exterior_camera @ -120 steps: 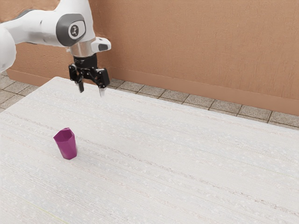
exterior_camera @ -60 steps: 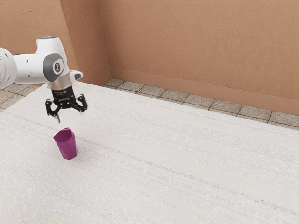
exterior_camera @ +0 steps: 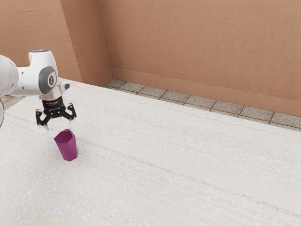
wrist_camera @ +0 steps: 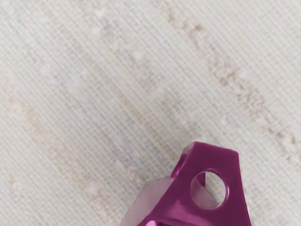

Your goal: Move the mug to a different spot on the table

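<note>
Exterior view: one faceted magenta mug [exterior_camera: 66, 145] stands upright at the pale wood-grain surface's [exterior_camera: 188, 160] left. One black claw [exterior_camera: 56, 121] hovers just above it, fingers spread.

Wrist view: the mug's holed handle [wrist_camera: 209, 186], bare surface around it.

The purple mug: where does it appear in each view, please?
Exterior view: the mug stands upright on the table at the exterior view's left, below the open gripper.
Wrist view: the mug, its handle showing, is close beneath the gripper.
Shared landmark: the table's pale streaked surface.
</note>
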